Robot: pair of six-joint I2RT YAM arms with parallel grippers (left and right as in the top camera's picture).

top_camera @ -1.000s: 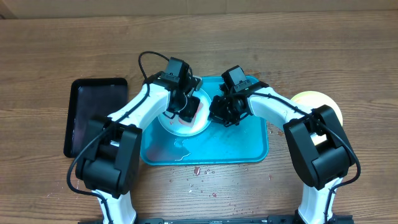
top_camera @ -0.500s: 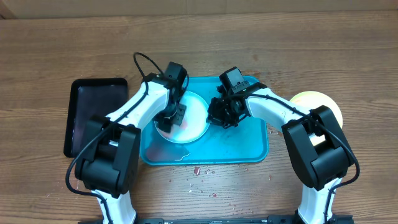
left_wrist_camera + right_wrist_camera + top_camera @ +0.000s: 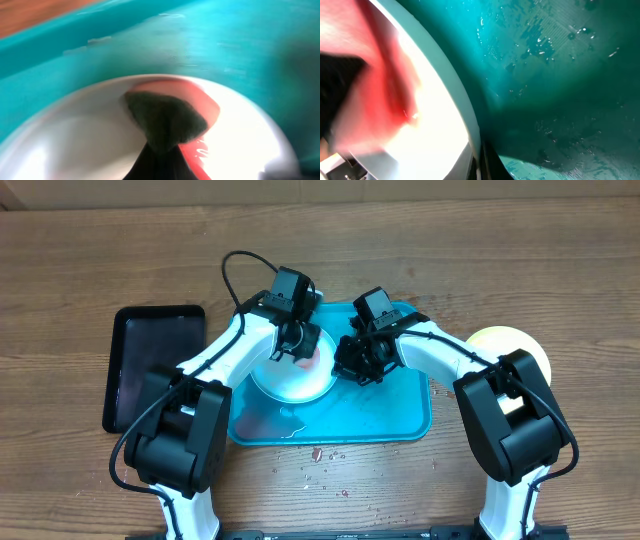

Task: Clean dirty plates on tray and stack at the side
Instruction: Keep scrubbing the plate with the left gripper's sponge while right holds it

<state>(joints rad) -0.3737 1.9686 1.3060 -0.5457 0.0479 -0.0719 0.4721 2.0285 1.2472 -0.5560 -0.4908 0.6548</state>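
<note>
Since half a second ago, the left hand [image 3: 294,348] has shifted from the lower left of the white plate [image 3: 290,383] to its upper middle. The right hand [image 3: 362,363] has not moved.

Far left of the overhead frame: a black tray [image 3: 155,365] lies on the counter [image 3: 80,260], apart from the work.

Left of centre: the left hand is clenched on a sponge [image 3: 165,117], dark scouring face up and red body down. The sponge is pressed onto the plate.

Centre: the white plate sits in the left half of the blue tray [image 3: 390,405]. The right hand is closed at the plate's right rim and appears to pinch it, steadying it.

Right: a yellow-green plate [image 3: 505,340] rests on the counter outside the tray, partly hidden by the right arm. Red specks [image 3: 320,454] lie on the counter below the tray.

Handling, as judged: the plate looks rigid, shallow and light. The tray floor shows water, so the plate is likely slick. The raised rim is the only sound place to take hold; a flat grip on the face would slide. It may chip if dropped, though I cannot tell its material.

Markings: no brand, label or writing can be read in any view.
</note>
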